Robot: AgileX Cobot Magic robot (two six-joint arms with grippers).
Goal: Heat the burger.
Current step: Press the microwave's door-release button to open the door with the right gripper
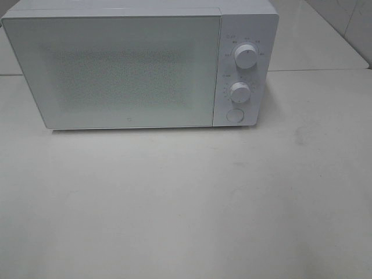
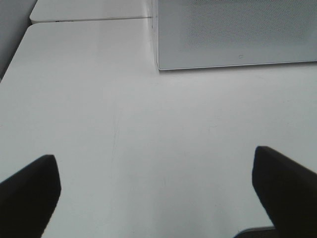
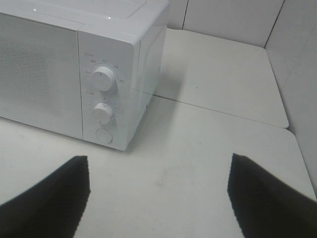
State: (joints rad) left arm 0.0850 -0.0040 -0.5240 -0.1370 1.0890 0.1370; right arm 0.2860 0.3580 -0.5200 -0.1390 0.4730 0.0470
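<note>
Burger unseen; microwave [image 1: 116, 70] shut, labels [image 1: 231, 42] unreadable; L fingers [image 2: 29, 196] & R fingers [image 3: 49, 198] open, empty.

The light is soft, even and fairly bright, seemingly from above. The high view looks washed out, with a faint grey-green cast. The microwave [image 1: 116, 70] throws only a thin, blurred shadow along its base onto the table [image 1: 186, 209], and its door reads as hazy speckle. Small glints sit on its top in the right wrist view. The fingers [image 2: 29, 196] of the left gripper [image 2: 156, 196] and of the right gripper [image 3: 158, 198] are near-black, soft-edged silhouettes, out of focus.
</note>
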